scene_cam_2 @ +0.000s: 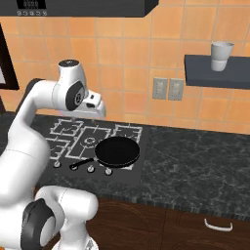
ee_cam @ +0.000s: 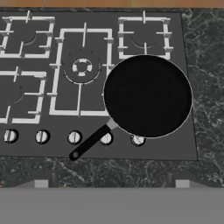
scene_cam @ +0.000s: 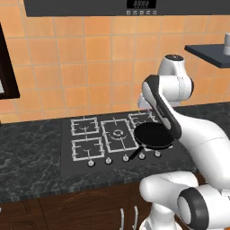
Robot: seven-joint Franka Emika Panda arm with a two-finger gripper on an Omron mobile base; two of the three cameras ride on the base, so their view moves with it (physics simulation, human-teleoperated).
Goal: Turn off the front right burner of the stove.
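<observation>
Front right burner: sits at the front right corner of the stove point(ee_cam: 192, 144), covered by a black frying pan point(ee_cam: 148, 96); its grate is hidden beneath the pan.
Frying pan: round, black, pale rim; its dark handle point(ee_cam: 91, 142) runs toward the front edge and crosses the knob row between the third and fourth knobs.
Knobs: five small silver knobs point(ee_cam: 41, 137) in a row along the front edge of the stove; the fourth is partly under the handle, the fifth partly under the pan's rim.
Other grates: large central grate point(ee_cam: 81, 70) with round ring just left of the pan; back right grate point(ee_cam: 144, 38) just behind the pan; two smaller grates at the left edge.
Stove: black glass, set into the speckled dark worktop point(scene_cam_2: 195, 161), close to its back edge against the orange tiled wall point(scene_cam: 90, 58).
Gripper: held above the stove, well apart from the knobs; two pale fingertips point(ee_cam: 41, 183) rise at the bottom of the hand view, set wide apart, nothing between them.
Surroundings: wall shelf point(scene_cam_2: 217, 73) on the right carries a white cup point(scene_cam_2: 220, 55); two wall sockets point(scene_cam_2: 167, 89) beside it; hood panel point(scene_cam: 141, 5) above.
</observation>
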